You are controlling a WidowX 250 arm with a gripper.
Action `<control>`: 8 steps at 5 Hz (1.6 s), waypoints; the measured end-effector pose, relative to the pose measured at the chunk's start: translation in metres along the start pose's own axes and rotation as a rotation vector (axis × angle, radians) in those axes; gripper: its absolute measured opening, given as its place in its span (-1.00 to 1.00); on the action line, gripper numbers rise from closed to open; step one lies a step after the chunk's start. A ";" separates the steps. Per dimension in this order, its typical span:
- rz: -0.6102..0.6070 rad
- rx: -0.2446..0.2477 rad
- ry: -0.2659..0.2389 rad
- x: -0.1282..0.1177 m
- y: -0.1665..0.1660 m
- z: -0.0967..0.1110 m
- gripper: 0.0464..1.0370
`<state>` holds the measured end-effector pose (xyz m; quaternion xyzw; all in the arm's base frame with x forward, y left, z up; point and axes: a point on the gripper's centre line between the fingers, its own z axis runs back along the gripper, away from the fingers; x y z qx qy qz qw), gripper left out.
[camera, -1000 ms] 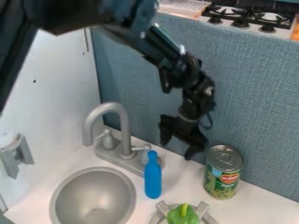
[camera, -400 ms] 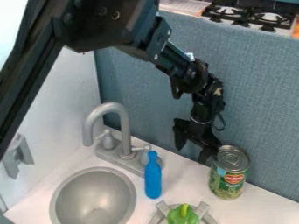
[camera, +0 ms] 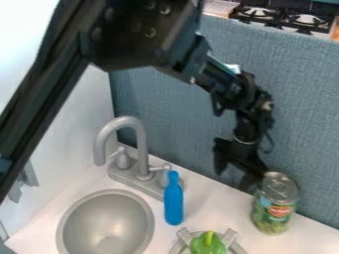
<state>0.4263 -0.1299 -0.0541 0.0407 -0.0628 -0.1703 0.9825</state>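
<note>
One white counter (camera: 218, 211) forms the work surface, bounded at the left by a pale wall (camera: 73, 126) and behind by a blue-grey panel (camera: 179, 116) of woven texture. Beyond the panel, at upper right, sits a stove (camera: 288, 17) with black grates and dark knobs along its front. A grey bracket (camera: 28, 176) is fixed to the pale wall, partly behind the arm.

Containers: a round, grey metallic sink basin (camera: 106, 221) is set into the counter at lower left. At its rear stands a silver-grey faucet (camera: 138, 131), its curved spout turned to the left, with a handle on each side. One tin can (camera: 273, 208) stands on the counter at right, near the panel; metal lid in place, green label with a red emblem, contents hidden by the metal. A grey pronged holder (camera: 230, 236) at the bottom edge has a green pepper (camera: 208, 245) at its centre, yellow-green stem upward. A blue bottle-shaped object (camera: 173, 202) is upright between basin and holder, just beside the faucet base.

Gripper (camera: 234, 181): black, pointing down in front of the panel, fingers spread, nothing between them. The finger nearer the can appears to touch its upper left side.
</note>
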 end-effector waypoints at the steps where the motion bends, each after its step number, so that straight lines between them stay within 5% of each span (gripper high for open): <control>1: -0.101 -0.021 -0.016 0.003 -0.043 0.005 0.92; 2: -0.152 -0.035 -0.036 0.004 -0.070 0.010 0.92; 3: -0.103 -0.008 0.002 -0.010 -0.066 0.005 0.92; 4: 0.025 0.068 0.071 -0.035 -0.051 0.017 0.92; 5: 0.102 0.090 0.125 -0.059 -0.045 0.039 0.92; 7: 0.122 -0.062 0.221 -0.093 -0.069 0.076 0.92; 8: 0.072 -0.087 0.222 -0.109 -0.084 0.094 0.92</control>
